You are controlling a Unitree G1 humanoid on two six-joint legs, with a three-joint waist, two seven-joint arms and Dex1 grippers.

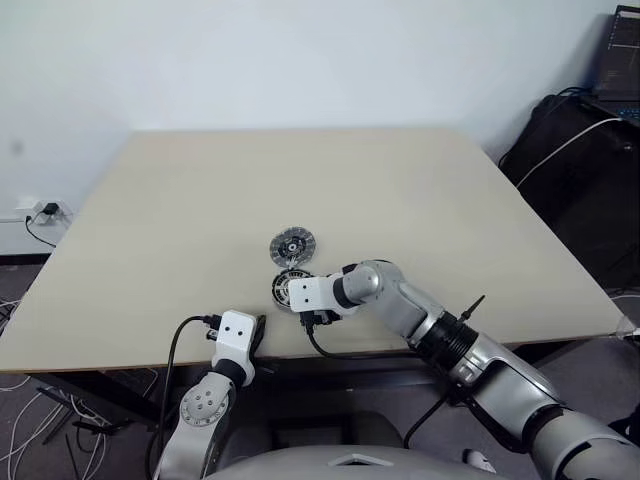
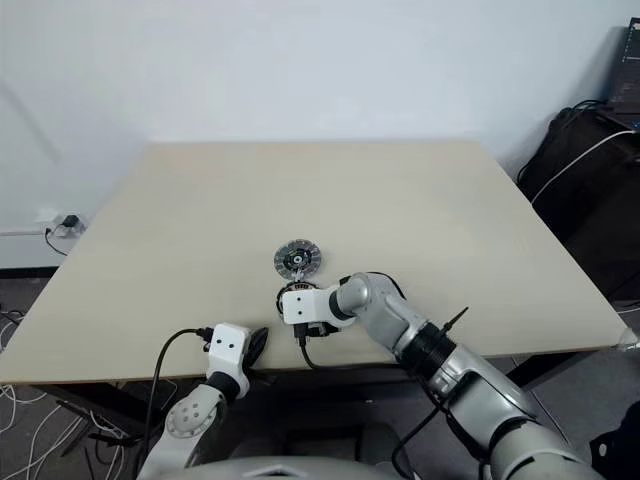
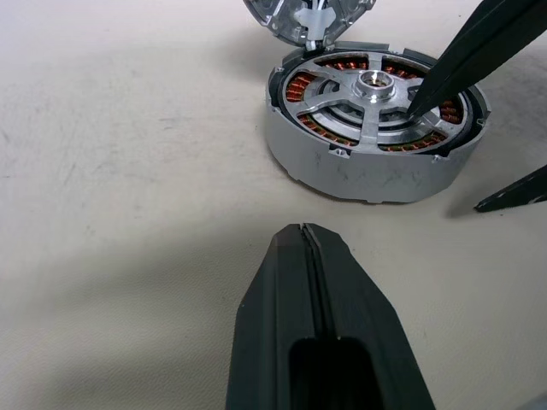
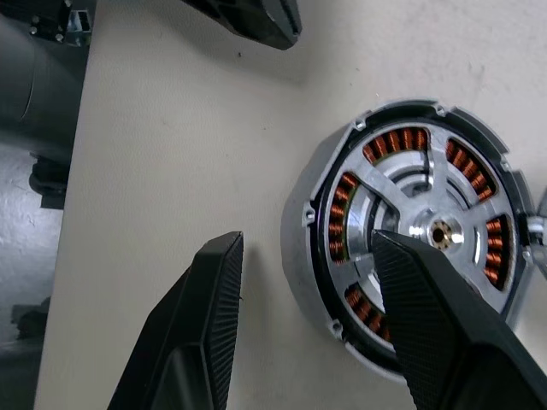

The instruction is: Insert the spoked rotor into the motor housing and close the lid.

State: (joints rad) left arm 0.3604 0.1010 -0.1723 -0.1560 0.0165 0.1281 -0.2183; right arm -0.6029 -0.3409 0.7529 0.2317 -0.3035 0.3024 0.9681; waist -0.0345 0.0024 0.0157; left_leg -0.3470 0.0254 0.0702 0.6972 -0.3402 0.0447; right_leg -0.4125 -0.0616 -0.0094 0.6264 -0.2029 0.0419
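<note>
The right gripper (image 4: 303, 320) has its fingers (image 4: 192, 329) spread apart and grips nothing. One finger is over the rotor (image 4: 427, 231), near its hub. The other finger is out past the side of the housing (image 4: 301, 256), over the bare surface (image 1: 180, 210). The rotor sits inside the housing, with the orange coils showing between its spokes. The lid (image 1: 293, 245) lies on the surface just beyond the housing, on the far side from the right fingers, joined to it by a hinge. The left gripper (image 3: 308, 248) has its fingers pressed together and is empty. It points at the housing from near the surface's front edge, a little way apart.
</note>
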